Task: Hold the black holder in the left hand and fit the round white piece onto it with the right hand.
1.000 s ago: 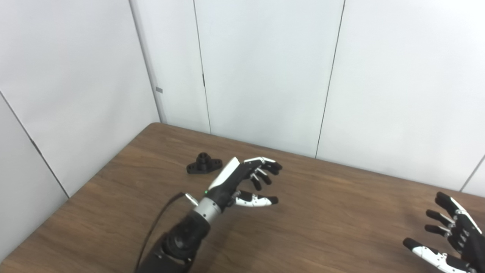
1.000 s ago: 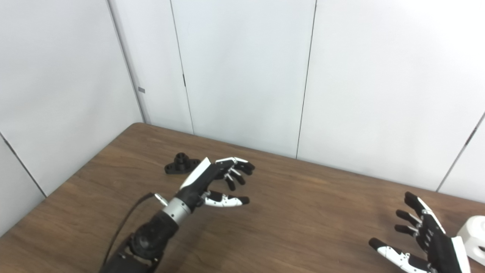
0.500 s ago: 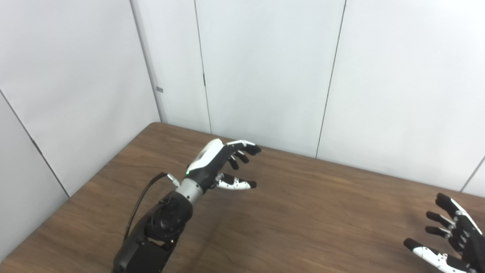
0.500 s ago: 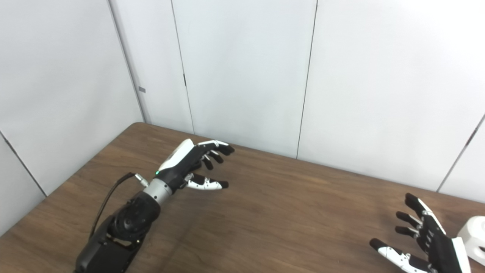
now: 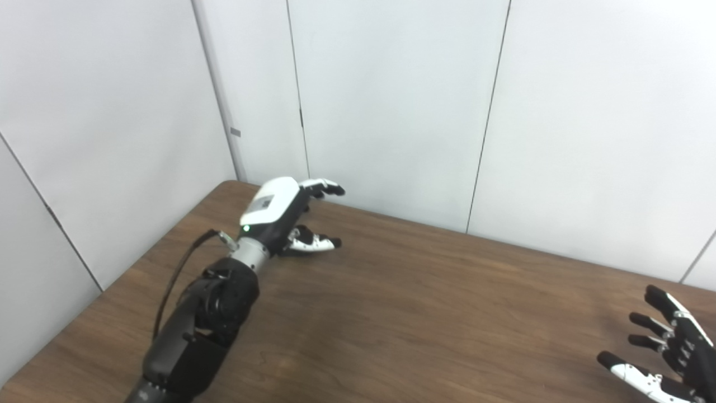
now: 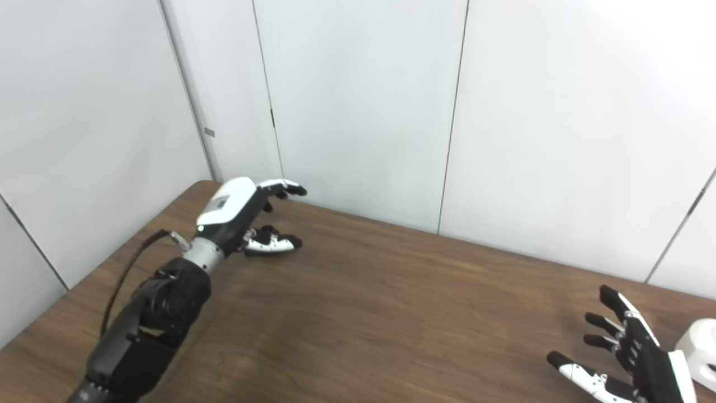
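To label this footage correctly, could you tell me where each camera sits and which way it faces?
Left eye view: on the head, looking down and forward over the wooden table toward white wall panels; shows the left hand and arm, and the right hand at the corner.
Right eye view: beside it, same direction; adds the round white piece at the right edge.
Shared: table, both open hands, walls.

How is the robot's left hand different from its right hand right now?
The left hand reaches far across the wooden table toward its back left corner; the right hand stays low at the near right edge. The left hand shows its white back with fingers pointing away and slightly curled; the right hand's fingers are spread upward, beside the round white piece. Both are open and hold nothing.
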